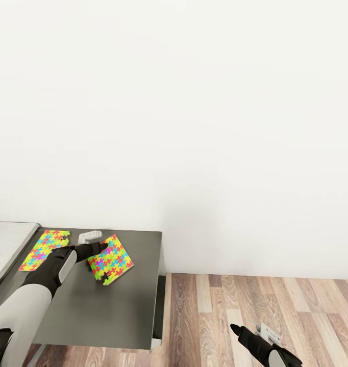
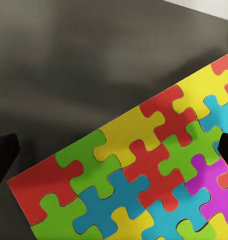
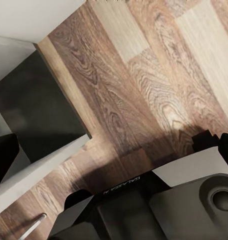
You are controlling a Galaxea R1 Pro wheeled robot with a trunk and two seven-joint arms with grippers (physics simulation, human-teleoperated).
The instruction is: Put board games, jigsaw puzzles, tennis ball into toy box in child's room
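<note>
1. Wood-plank floor (image 1: 255,316), brown and grey boards, lies nearest; the right gripper (image 1: 234,327), black-fingered, hangs low over it, well apart from the desk. Its fingers are spread wide apart.
2. Dark-grey wing of the table (image 1: 113,306), a matte slab on a dark frame, stands at the left; its corner also shows in the right wrist view (image 3: 38,110).
3. Left arm, white forearm and black wrist, reaches across the wing. The left gripper (image 1: 103,248) sits at the edge of the nearer jigsaw puzzle (image 1: 110,260); in the left wrist view its two dark fingertips (image 2: 3,155) stand wide apart, straddling that puzzle's multicoloured sheet (image 2: 144,175), which is tilted off square.
4. Second jigsaw puzzle (image 1: 44,250), same pattern, lies flat just beyond the arm, near the light-grey top (image 1: 8,244).
5. White wall (image 1: 194,127) rises behind.
</note>
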